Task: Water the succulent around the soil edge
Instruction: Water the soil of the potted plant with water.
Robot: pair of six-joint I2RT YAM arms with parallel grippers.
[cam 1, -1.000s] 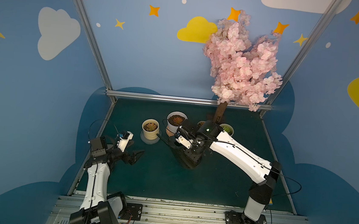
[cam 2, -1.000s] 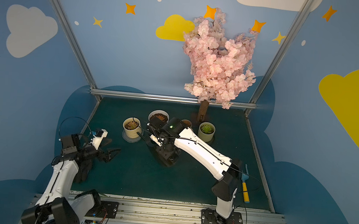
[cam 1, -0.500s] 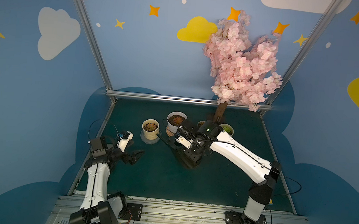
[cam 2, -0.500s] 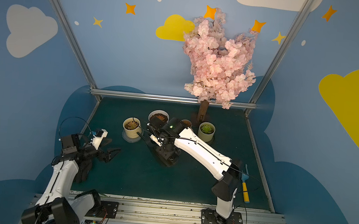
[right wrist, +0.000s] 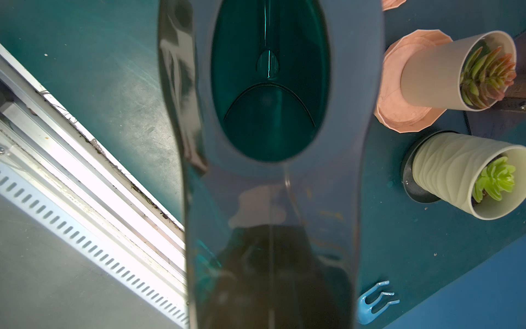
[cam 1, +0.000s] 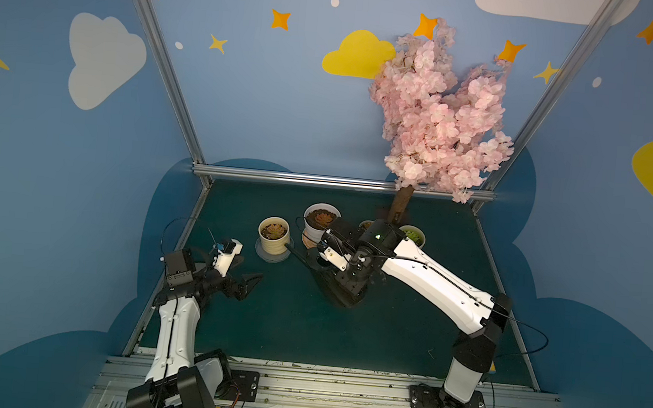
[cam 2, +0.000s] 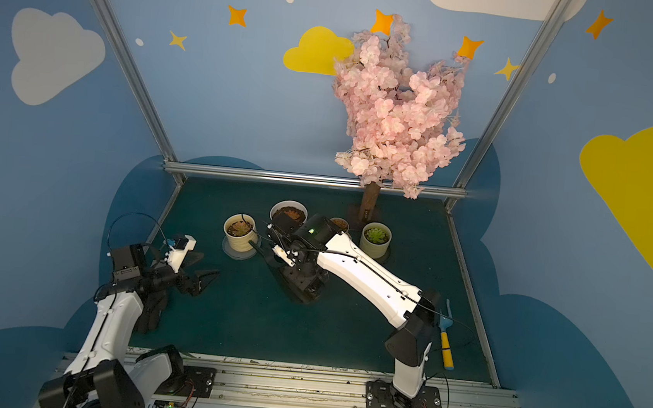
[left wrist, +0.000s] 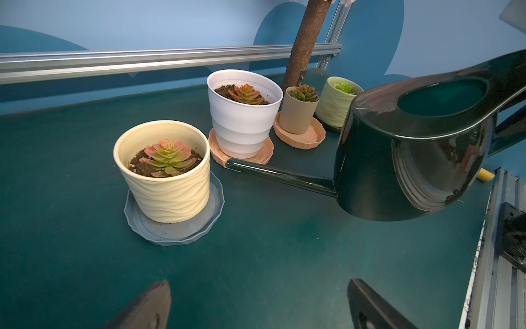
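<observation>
One watering can (left wrist: 412, 159) hangs nearly level, spout toward the cream pot (left wrist: 168, 188).

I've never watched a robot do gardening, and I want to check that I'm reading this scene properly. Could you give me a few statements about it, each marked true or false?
1. Four potted succulents stand on the table: a cream pot, a white pot, a tan pot and a pale green pot. True.
2. The left gripper holds the watering can. False: the left gripper is open and empty. The right gripper is shut on the can's handle.
3. The cream pot stands on a grey saucer. True.
4. The spout tip hangs over the cream pot's soil. False: it sits outside that pot, next to the white pot's peach saucer.
</observation>
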